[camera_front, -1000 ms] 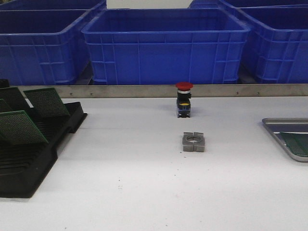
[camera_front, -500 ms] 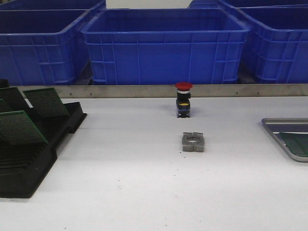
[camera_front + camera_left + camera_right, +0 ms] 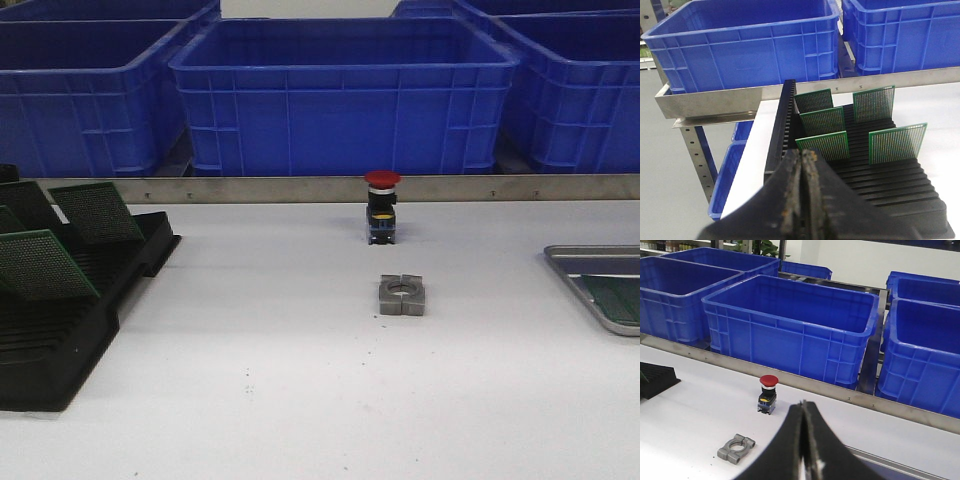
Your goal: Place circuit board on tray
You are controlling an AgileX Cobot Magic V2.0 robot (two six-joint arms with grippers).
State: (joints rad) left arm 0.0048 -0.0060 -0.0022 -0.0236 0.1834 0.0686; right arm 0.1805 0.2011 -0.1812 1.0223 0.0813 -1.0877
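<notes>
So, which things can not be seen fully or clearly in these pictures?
- Tray: front view, cut off by the right edge, so how many boards it holds is unknown.
- Black rack: front view, cut off by the left edge.
- Left pincer: closed; it hides the rack's near slots in the left wrist view.
- Right pincer: closed; only the tray's rim shows in the right wrist view.
- Both arms: absent from the front view.

tray cut off by the front view's right edge — rack cropped at left
</notes>
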